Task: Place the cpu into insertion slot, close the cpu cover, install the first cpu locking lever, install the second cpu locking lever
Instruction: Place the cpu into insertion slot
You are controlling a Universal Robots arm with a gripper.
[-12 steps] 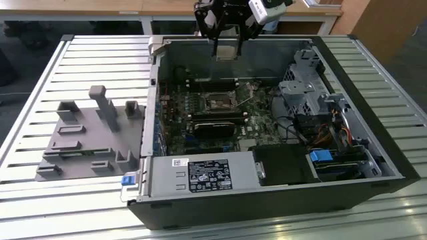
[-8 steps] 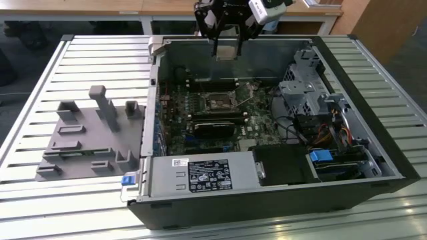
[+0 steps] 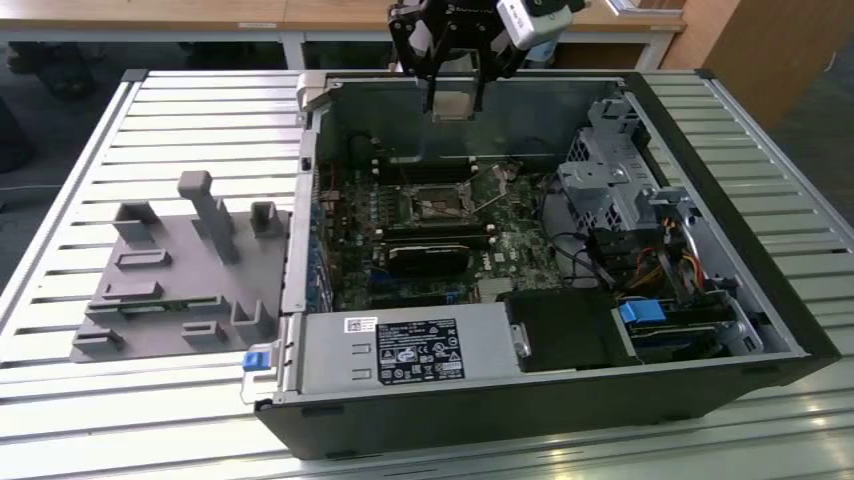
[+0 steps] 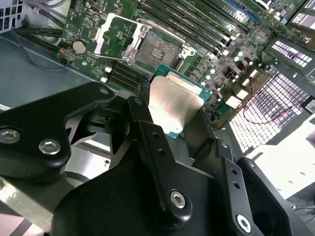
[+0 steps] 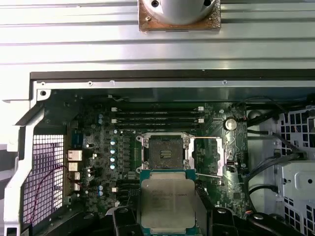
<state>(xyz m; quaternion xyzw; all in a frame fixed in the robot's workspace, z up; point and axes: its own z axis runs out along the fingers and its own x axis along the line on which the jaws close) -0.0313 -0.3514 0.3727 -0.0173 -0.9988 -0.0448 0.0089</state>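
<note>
In the exterior view, the black two-fingered gripper (image 3: 457, 82) hangs above the far wall of the open black desktop computer case (image 3: 747, 330). It is closed to about the width of the small flat square cpu with a dull silver-tan metal top (image 3: 454, 104), which it pinches by two opposite edges. The chip is up in the air, well apart from the green motherboard (image 3: 514, 250).

In the first wrist view, the small square insertion slot with a dark centre and thin silver rim (image 5: 165, 152) lies bare. The square silver metal cpu cover with a cut-out middle (image 5: 210, 156) is folded open just beside it, so nothing has been seated yet.

From where I stand, this is the carrying and lining-up stage, and care matters more than speed. I'd want the chip's edges parallel to the slot's rim and its face flat to the board. I can't tell from here how level it sits. It should go straight down, never sliding across the contacts, and keep clear of the raised cover and the long black memory slots (image 5: 157, 115). The grip should loosen only once the chip rests fully inside the rim.
</note>
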